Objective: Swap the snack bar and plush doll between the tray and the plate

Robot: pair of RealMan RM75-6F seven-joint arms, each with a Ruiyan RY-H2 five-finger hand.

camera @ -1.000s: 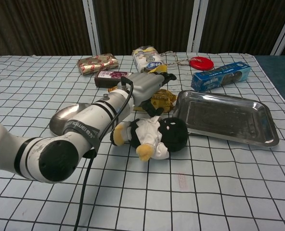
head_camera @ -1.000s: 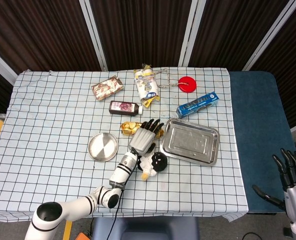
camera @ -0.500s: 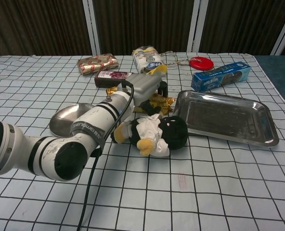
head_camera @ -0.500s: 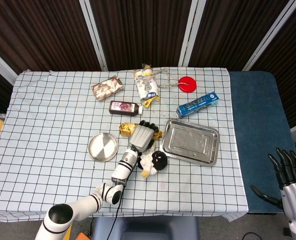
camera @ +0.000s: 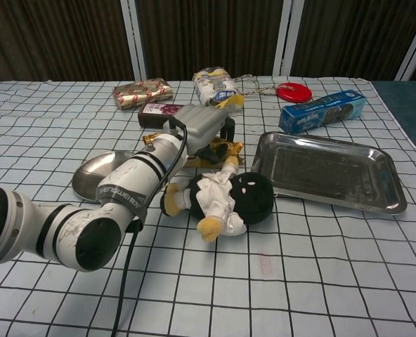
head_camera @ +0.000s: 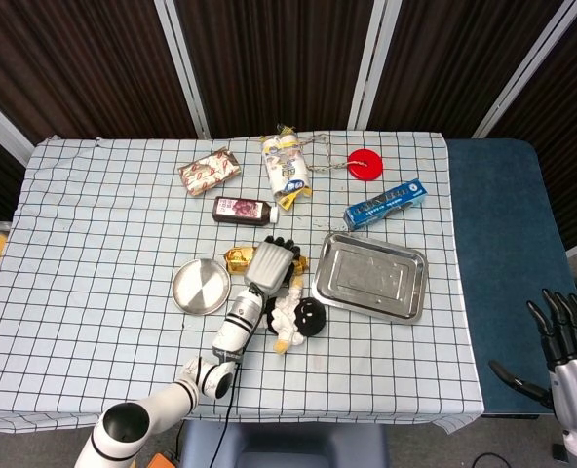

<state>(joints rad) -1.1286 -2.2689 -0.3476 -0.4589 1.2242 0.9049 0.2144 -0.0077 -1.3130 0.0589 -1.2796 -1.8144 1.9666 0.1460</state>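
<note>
Left hand (head_camera: pixel 272 263) lies palm-down over the gold-wrapped snack bar (head_camera: pixel 236 258), fingers curled down around the wrapper; chest view shows the same hand (camera: pixel 199 125) covering the bar (camera: pixel 222 149), but whether the bar is truly gripped or only pressed I cannot tell. The bar sits on the checked worktop (head_camera: pixel 94 244), between the round plate (head_camera: pixel 200 287) at its 8 o'clock and the rectangular tray (head_camera: pixel 371 278) at its 3 o'clock, in neither one.

Plush doll (head_camera: pixel 296 319), black head with white body and yellow feet, lies flat on the cloth just at 6 o'clock of the hand, touching the forearm and close to the tray's near-left corner. In the chest view the doll (camera: pixel 225 199) rests beside the tray (camera: pixel 334 172), outside its rim. Plate (camera: pixel 99 172) is partly hidden by the arm there.

Right hand (head_camera: pixel 569 356) hangs off the worktop at the head view's 4 o'clock corner, fingers spread and upright, holding nothing.

Far side of worktop: dark packet (head_camera: pixel 243 210), blue box (head_camera: pixel 386 204), red disc (head_camera: pixel 365 164).
</note>
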